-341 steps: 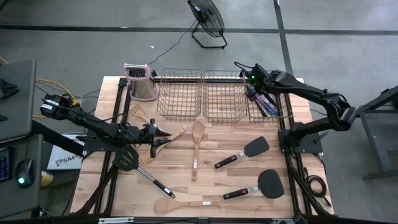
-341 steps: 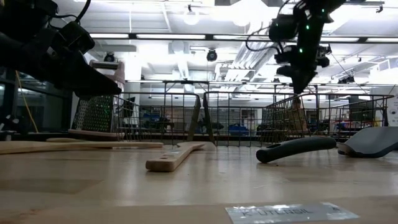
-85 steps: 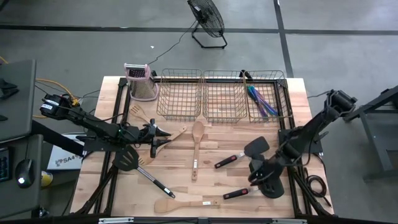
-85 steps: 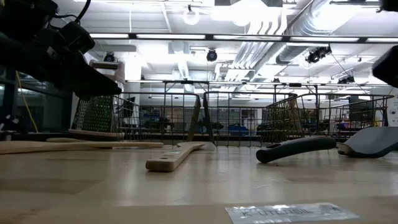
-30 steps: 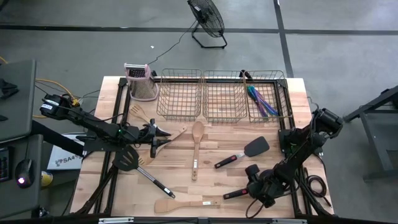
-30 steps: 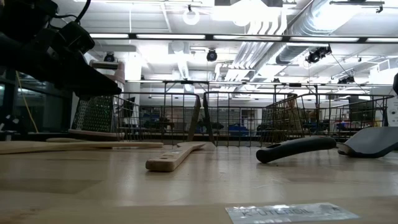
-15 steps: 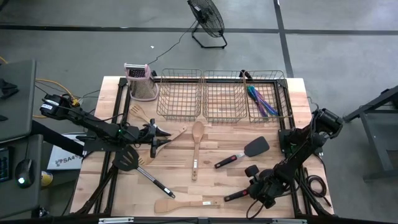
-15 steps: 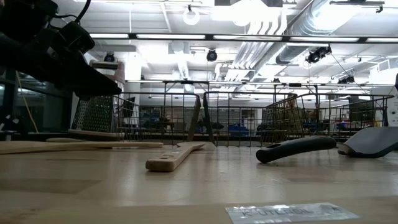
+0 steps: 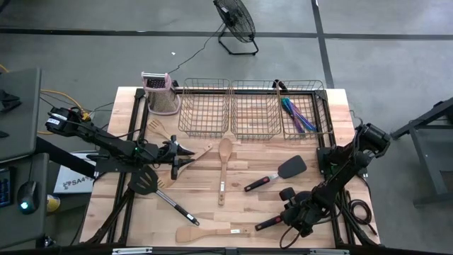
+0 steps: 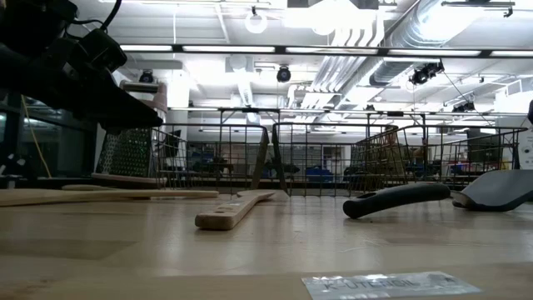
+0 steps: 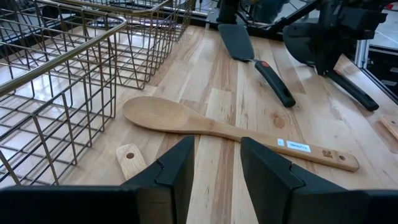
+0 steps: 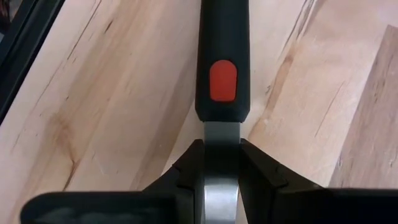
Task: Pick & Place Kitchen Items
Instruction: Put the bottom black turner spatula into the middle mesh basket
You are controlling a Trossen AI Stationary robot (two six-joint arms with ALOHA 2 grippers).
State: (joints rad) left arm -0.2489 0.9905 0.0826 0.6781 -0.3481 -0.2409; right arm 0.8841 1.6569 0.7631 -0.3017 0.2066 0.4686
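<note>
A black spatula with a red-dotted handle (image 9: 267, 224) lies near the table's front right. My right gripper (image 9: 287, 215) is shut on it and hides its blade from above. My left gripper (image 9: 188, 156) hangs open above the table's left middle, touching nothing. A wooden spoon (image 11: 217, 127) lies flat just beyond its fingers. A second black spatula (image 9: 282, 172), a slotted black spatula (image 9: 151, 185) and a wooden spatula (image 9: 209, 232) lie flat on the table. Iridescent cutlery (image 9: 297, 117) rests in the right-hand basket. My right gripper pinches the spatula's bare metal neck (image 12: 221, 140) between its two fingers, just below the black handle's end (image 12: 222, 81). The fingers come steeply from above, one on each side of the neck. The handle lies on the tabletop, pointing away from the gripper.
Three wire baskets (image 9: 205, 110) (image 9: 253, 110) (image 9: 306, 106) stand in a row at the far edge. A box grater (image 9: 161, 92) stands left of them. Black frame rails (image 9: 327, 177) run along the table's sides. Bare wood (image 9: 233, 205) shows in the near middle.
My right gripper has moved to the spatula near the front right edge and has closed on its neck. The handle has shifted slightly on the table.
</note>
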